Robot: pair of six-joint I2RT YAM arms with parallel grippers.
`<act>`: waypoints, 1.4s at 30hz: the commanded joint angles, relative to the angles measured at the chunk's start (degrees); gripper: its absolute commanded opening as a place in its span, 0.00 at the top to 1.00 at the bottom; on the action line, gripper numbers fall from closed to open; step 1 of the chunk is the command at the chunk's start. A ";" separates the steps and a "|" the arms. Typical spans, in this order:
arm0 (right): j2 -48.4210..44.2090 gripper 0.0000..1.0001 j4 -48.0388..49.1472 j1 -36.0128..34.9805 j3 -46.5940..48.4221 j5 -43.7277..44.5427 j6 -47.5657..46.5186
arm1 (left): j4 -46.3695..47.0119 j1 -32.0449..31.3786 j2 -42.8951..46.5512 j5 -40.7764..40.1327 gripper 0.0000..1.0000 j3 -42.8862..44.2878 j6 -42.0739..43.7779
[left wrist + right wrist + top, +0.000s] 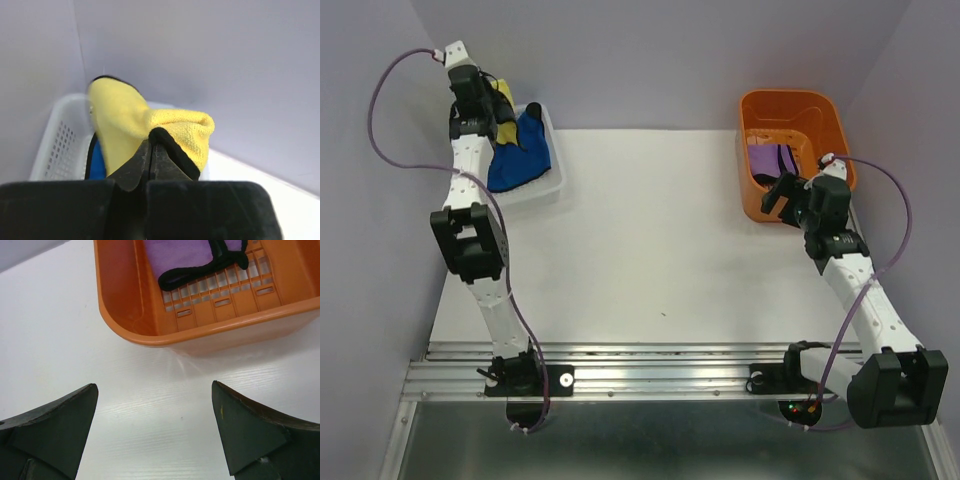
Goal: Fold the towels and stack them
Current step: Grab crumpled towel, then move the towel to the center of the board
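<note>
Yellow towel: pinched between the fingers of the left tool. It is bunched, rising above and ahead of the tips, with its dark edging folded over right at the pinch point.
Left tool: jaws drawn close together on the yellow towel, only a sliver of gap showing. It is held over the basket at the far left corner of the worktop.
Blue towel: crumpled in the basket, below the left tool. In the left wrist view it shows as a strip under the yellow towel, to the left of the fingers. The left tool does not grip it.
Purple towel: ahead of the right tool, lying inside the bin on its slotted floor, dark edging along the near side. It is apart from the tool.
Right tool: jaws spread wide with nothing between them. It hovers over bare worktop just short of the bin's near wall, pointing toward it.
Basket: white mesh, under the left tool, against the left wall.
Bin: orange, directly ahead of the right tool, at the far right of the worktop.
Worktop: white, visible between the right tool's fingers.
</note>
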State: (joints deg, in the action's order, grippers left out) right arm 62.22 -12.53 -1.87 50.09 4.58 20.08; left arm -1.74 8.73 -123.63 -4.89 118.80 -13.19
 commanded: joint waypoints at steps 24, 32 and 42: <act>-19.24 0.00 -8.21 0.11 -12.73 -10.90 7.97 | 10.88 -40.81 53.06 7.17 0.63 -62.49 -20.11; -15.29 0.00 -5.31 -1.29 -14.57 -18.37 9.01 | 3.32 -40.81 56.47 1.37 0.01 -77.04 -25.04; -3.79 0.00 -3.37 -27.99 -12.38 -1.98 5.42 | -1.24 -40.81 64.57 -2.32 0.01 -91.02 -32.51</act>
State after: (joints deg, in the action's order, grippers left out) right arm 54.59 -19.00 -21.23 36.88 -5.56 28.10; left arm -0.58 -32.16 -60.51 -3.11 31.09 -42.06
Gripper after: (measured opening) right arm 0.999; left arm 0.986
